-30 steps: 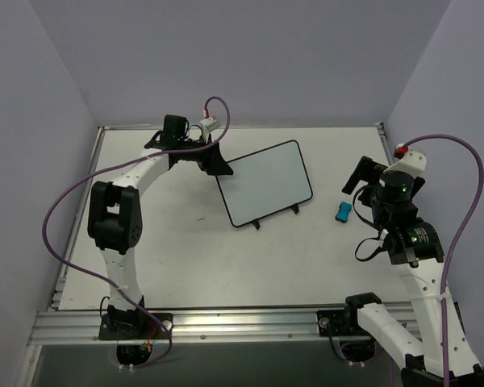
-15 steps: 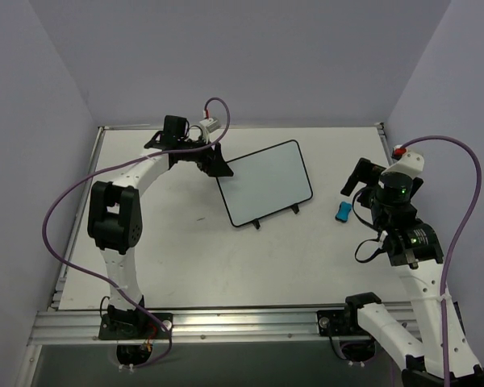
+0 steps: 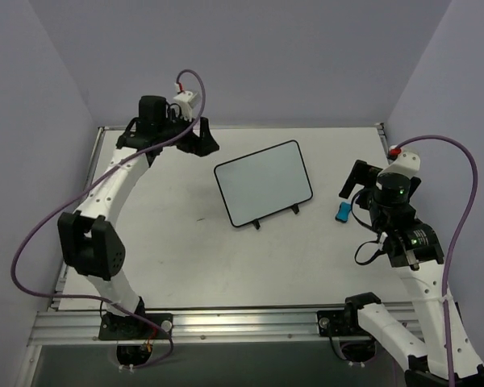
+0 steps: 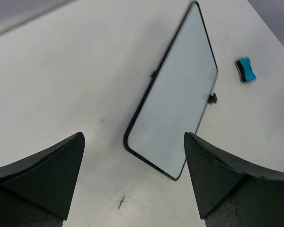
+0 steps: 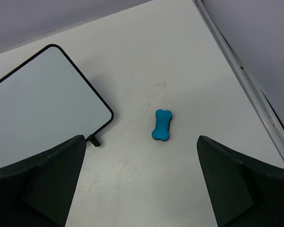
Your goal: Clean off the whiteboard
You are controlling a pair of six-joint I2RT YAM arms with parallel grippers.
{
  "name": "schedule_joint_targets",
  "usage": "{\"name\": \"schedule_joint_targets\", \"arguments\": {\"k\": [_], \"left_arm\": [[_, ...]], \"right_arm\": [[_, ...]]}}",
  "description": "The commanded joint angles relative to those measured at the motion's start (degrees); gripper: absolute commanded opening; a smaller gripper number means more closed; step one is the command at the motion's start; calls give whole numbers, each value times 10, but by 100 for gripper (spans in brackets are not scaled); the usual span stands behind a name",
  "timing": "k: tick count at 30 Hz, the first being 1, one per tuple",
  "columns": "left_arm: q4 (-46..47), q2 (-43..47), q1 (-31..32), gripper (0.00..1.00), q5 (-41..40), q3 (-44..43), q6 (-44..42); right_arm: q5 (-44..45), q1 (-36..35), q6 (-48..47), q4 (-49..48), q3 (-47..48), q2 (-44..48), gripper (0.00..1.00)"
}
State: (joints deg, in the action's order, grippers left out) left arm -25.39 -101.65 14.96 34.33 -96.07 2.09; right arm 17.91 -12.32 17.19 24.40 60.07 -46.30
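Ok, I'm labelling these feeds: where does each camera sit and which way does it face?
Top external: above and behind the bases, looking down on the table; left arm and right arm show.
Left wrist: on the left gripper, facing down at the whiteboard; its two fingers frame the view.
Right wrist: on the right gripper, facing down at the blue eraser; its fingers show likewise.
Shared: both wrist views hold whiteboard and eraser.

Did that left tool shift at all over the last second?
Yes. The left tool drew back from the corner of the whiteboard, toward the far edge of the table.
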Motion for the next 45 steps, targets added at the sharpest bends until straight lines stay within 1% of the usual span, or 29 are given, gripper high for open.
{"name": "schedule_joint_targets", "arguments": {"k": [1, 2, 3, 4, 5, 7, 8, 10, 11, 12, 13, 14, 15, 17, 21, 28, 39, 45], "left_arm": [[-34, 130, -8, 94, -285, -2, 111], [-56, 182, -8, 94, -338, 10, 140], [-71, 211, -8, 94, -397, 25, 150], [-88, 237, -8, 94, -491, 54, 159], [-112, 296, -8, 94, -526, 75, 172], [-125, 360, -9, 94, -589, 120, 178], [-132, 423, -8, 94, -599, 171, 180], [-140, 485, -8, 94, -612, 220, 178], [-143, 515, -8, 94, -604, 245, 159], [-149, 568, -8, 94, -602, 283, 154], [-156, 590, -8, 94, -601, 298, 151], [-168, 630, -8, 94, -593, 310, 137], [-178, 646, -8, 94, -594, 328, 132], [-209, 679, -8, 94, -595, 331, 121], [-237, 718, -7, 94, -587, 330, 96], [-271, 747, -7, 94, -579, 295, 93], [-245, 761, 1, 94, -594, 332, 92], [-236, 758, 4, 94, -585, 340, 94]], "right_arm": [[41, -13, -15, 25, 52, -6, 100], [48, -13, -13, 41, 63, -8, 100], [55, -14, -13, 50, 74, -11, 100], [63, -13, -13, 62, 98, -15, 100], [67, -14, -17, 81, 109, -18, 100], [77, -14, -30, 93, 123, -19, 100], [78, -14, -46, 105, 136, -19, 100], [81, -14, -56, 118, 148, -16, 100], [81, -13, -60, 129, 157, -12, 100], [80, -14, -68, 133, 159, -9, 100], [78, -13, -73, 136, 158, 2, 100], [76, -14, -77, 137, 155, 8, 100], [75, -13, -86, 137, 147, 14, 100], [74, -13, -87, 142, 143, 26, 100], [76, -13, -85, 147, 134, 48, 100], [82, -13, -89, 158, 116, 78, 100], [85, -14, -90, 147, 106, 82, 100], [86, -14, -90, 149, 102, 82, 100]]}}
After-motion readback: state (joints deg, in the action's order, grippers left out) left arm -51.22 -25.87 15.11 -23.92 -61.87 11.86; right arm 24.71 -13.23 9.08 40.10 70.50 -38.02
